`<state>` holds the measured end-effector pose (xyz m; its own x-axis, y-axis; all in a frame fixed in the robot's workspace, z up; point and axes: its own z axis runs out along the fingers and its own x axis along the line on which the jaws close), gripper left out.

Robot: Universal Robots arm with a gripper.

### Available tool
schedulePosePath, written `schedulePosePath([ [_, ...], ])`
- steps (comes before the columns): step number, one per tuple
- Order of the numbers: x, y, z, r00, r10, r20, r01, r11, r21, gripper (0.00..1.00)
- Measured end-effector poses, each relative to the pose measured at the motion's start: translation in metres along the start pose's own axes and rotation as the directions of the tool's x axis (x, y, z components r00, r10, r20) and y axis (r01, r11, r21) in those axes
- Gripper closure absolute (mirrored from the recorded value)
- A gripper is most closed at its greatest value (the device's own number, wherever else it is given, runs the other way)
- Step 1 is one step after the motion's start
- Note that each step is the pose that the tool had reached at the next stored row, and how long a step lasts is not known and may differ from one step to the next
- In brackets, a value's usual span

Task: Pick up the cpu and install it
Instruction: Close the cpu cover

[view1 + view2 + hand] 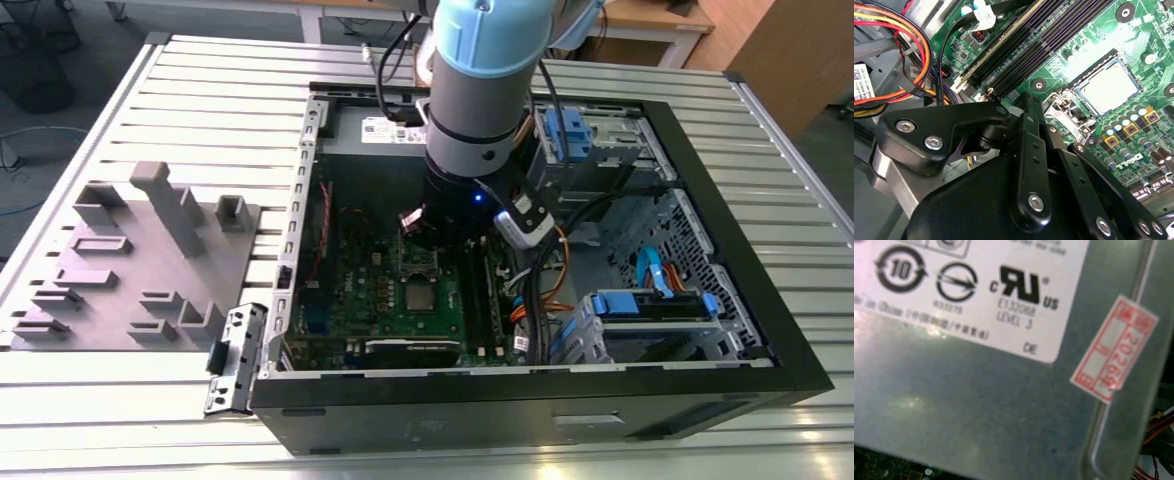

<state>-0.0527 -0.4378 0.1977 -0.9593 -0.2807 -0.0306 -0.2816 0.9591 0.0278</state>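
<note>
Table: nearest in the exterior view we see a slatted metal table (120,420) that carries everything else.
Case: a black computer case (534,405) lies on its side on the table with the open side up.
Bracket: a small perforated metal bracket (230,358) lies on the table just beside the case's near corner, on the exterior view's left.
Tray: a grey plastic tray (80,300) with upright blocks sits on the table on the exterior view's left, apart from the case.
Motherboard: the green motherboard (350,290) (1134,45) lies flat on the case floor.
Cpu: we find the cpu (419,297) (1109,87) lying flat in its socket on the motherboard, silvery top up, apart from the gripper.
Socket frame: the shiny metal socket frame (1060,114) stands tilted up from the board, between the cpu and the gripper.
Gripper: the gripper (1026,150) shows as black linkage bars in the second wrist view, above the board and near the socket. It is closed.
Memory slots: long black memory slots (1024,50) run across the board beyond the gripper.
Cables: a red, orange and yellow cable bundle (914,45) curves between the motherboard and the drive bays.
Arm: the grey and pale blue arm (481,90) reaches straight down into the case.
Drive bays: blue-latched drive bays (654,305) fill the case's side on the exterior view's right.
Metal wall: in the first wrist view we see a grey metal wall (979,405) bearing a white label (979,300) and a red-and-white sticker (1114,350).
</note>
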Motion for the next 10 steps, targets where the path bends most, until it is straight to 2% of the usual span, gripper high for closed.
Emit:
schedulePosePath([
  [3, 0.0, 0.0001, -0.0012, 1.0, 0.0, 0.0003, 0.0, 1.0, -0.0005, 0.89],
  [7, -0.0001, 0.0003, -0.0072, 1.0, 0.0, 0.0018, 0.0, 1.0, -0.0044, 0.89],
  [10, -0.0002, 0.0003, -0.0076, 1.0, 0.0, 0.0027, 0.0, 1.0, -0.0068, 0.89],
])
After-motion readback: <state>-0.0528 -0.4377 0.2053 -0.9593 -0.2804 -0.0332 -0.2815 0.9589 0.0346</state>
